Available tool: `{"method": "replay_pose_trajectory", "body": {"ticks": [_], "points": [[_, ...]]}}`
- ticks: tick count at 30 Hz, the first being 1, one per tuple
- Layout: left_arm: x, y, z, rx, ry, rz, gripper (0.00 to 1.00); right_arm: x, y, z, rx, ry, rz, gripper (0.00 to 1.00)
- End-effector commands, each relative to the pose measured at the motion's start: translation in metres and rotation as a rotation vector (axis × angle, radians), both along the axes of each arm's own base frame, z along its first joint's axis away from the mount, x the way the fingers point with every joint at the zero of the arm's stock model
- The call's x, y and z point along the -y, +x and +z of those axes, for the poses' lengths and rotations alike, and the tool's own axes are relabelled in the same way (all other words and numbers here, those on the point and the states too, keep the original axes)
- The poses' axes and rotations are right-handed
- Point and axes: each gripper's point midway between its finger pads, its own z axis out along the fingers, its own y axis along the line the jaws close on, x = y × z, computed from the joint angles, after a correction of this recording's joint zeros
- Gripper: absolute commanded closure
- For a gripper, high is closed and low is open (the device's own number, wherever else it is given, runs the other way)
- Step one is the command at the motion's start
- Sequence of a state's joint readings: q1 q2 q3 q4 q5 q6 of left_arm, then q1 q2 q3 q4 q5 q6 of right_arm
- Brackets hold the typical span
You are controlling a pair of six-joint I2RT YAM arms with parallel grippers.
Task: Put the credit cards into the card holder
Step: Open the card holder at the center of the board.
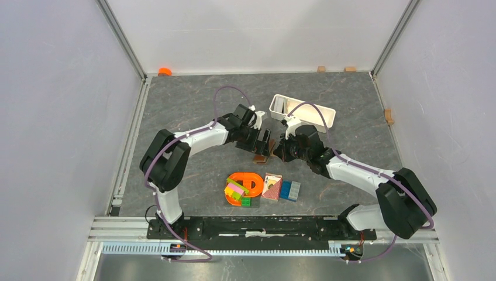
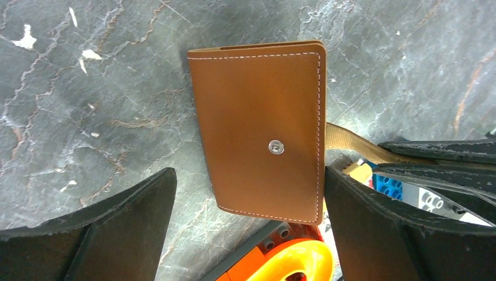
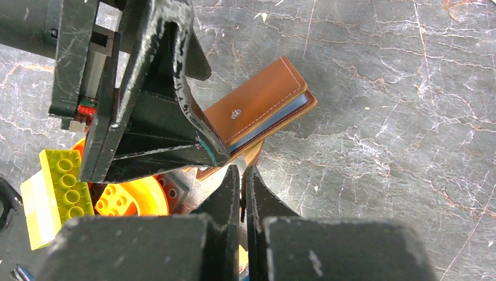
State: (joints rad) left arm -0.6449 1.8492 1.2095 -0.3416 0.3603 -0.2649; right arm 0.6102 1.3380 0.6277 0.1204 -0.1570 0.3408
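**Top view.** The wallet lay near the middle of the table. Both arms bent inward over it, the left gripper from the left side and the right gripper from the right. A white tray stood toward the far edge. An orange ring, a card pack and blue blocks lay toward the near edge. From this height I could read neither pair of jaws, nor whether the wallet was folded.

**Left wrist view.** The left jaws stood wide, one finger on each side of the wallet, and neither seemed to touch it. The wallet lay folded with its stud uppermost. I judged that this stance left the wallet free of the left jaws. This view showed a tan strap emerging from under the wallet's right edge.

**Right wrist view.** The right jaws were pressed together on the wallet's tan strap, their tips just beside the wallet's near end. This view alone showed the wallet side-on. Its upper leaf gaped a little, and the bluish edge of the cards sat between the leaves. I judged the cards to be inside, and the closed tips well placed to hold the wallet by its strap. A left finger overlapped the wallet's end here, and I could not tell whether it touched.
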Motion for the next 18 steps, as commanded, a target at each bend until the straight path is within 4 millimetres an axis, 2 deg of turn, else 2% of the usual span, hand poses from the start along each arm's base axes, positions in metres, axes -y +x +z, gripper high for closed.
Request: {"method": "replay_pose_trajectory", "body": {"ticks": [1,7,18], "points": [[-0.0070,0.0194,0.0192,0.142,0.090,0.000,0.01,-0.0062,0.0092,0.0219,0.060,0.049,0.001,1.00],[-0.0150,0.0255,0.0222,0.179,0.124,0.031,0.03,-0.0033,0.0090,0.0233,0.065,0.044,-0.002,1.00],[-0.0127,0.0249,0.0255,0.183,0.111,0.018,0.01,-0.0017,0.0072,0.0192,0.055,0.035,0.004,1.00]]}}
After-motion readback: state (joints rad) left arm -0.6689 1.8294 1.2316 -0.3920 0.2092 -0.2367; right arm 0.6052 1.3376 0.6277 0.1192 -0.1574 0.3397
